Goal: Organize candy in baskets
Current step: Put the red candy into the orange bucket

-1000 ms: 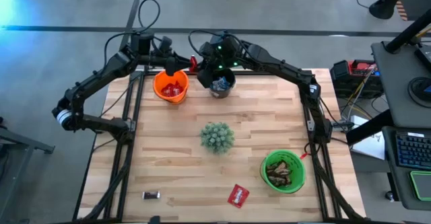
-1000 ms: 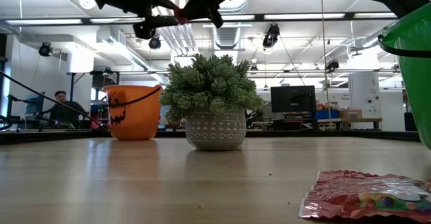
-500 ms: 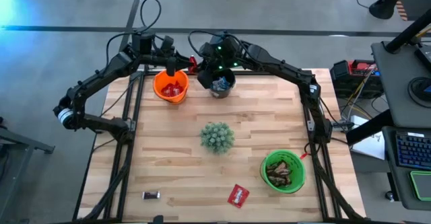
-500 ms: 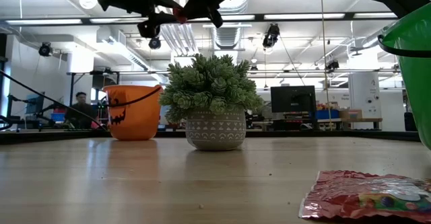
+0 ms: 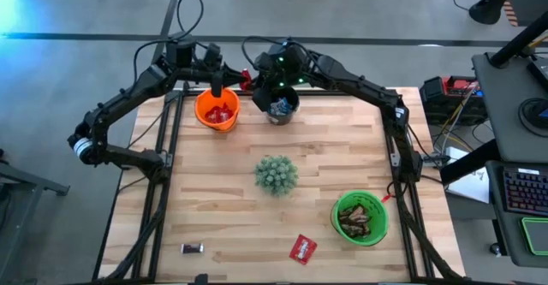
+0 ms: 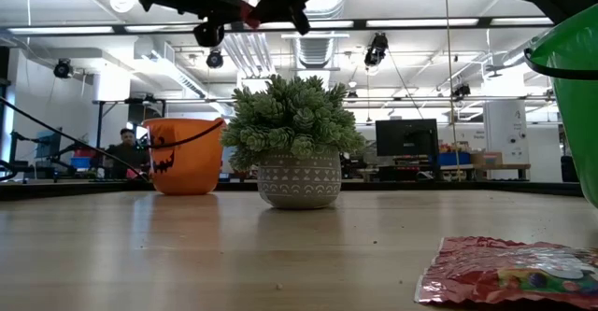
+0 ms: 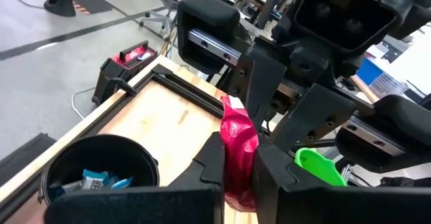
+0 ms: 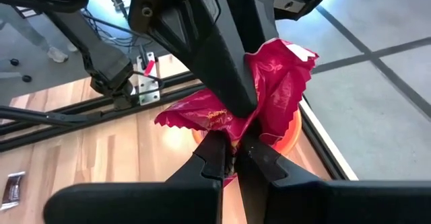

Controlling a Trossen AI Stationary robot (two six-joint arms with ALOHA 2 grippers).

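Near edge: a small dark candy bar [image 5: 192,248] and a flat red candy bag [image 5: 301,248] lie on the tabletop [image 5: 214,199] close to the front edge, well apart from each other
Green basket [image 5: 360,218]: sits near the right edge, with brown candy inside
Middle: the spiky green plant [image 5: 276,174] stands alone, with bare wood all around it and lots of room to move
Orange basket [image 5: 217,110]: near the far edge, with red candy inside
Black basket [image 5: 281,107]: just beside the orange one, near the far edge, with blue-and-silver candy [image 7: 94,180] inside
Red wrapper [image 8: 269,83]: up in the air between the two arms, above the far edge, by the two far baskets
Left end effector [image 7: 234,167]: pinched narrow on the red wrapper
Right end effector [image 8: 232,158]: pinched narrow on the same red wrapper from the other side
Far off: a person [image 6: 121,152] sits in the room behind the tabletop
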